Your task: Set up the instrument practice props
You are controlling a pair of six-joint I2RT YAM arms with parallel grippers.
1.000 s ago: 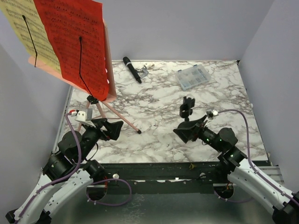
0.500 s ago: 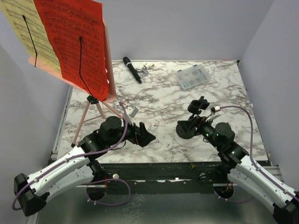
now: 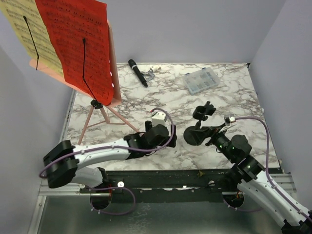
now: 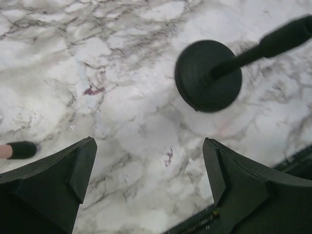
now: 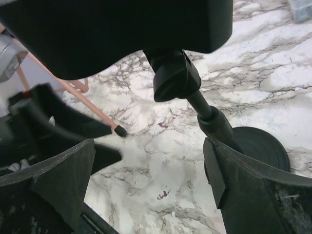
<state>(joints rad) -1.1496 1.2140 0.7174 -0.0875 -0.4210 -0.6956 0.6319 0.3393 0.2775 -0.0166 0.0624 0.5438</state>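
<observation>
The pink music stand (image 3: 105, 116) rises at the left on thin tripod legs and carries a red page (image 3: 78, 41) and a yellow page (image 3: 24, 34). A black microphone (image 3: 138, 72) lies at the back of the table, apart from its holder. The short black stand (image 3: 204, 111) with a round base (image 4: 208, 75) is at centre right. My left gripper (image 3: 169, 140) is open, low over the marble just short of that base. My right gripper (image 5: 148, 170) is open too, and the stand's stem (image 5: 214, 122) rises just beyond its right finger. Both are empty.
A clear compartment box (image 3: 201, 80) sits at the back right, and small white and metal bits (image 3: 152, 73) lie beside the microphone. One tripod leg's black foot (image 5: 119, 130) rests beside the left gripper. The table's dark front rail (image 3: 170, 178) runs below them.
My left arm has swung from beside the tripod to the table's centre, toward the short stand. The right gripper has edged back from the stand, whose top has shifted slightly right.
</observation>
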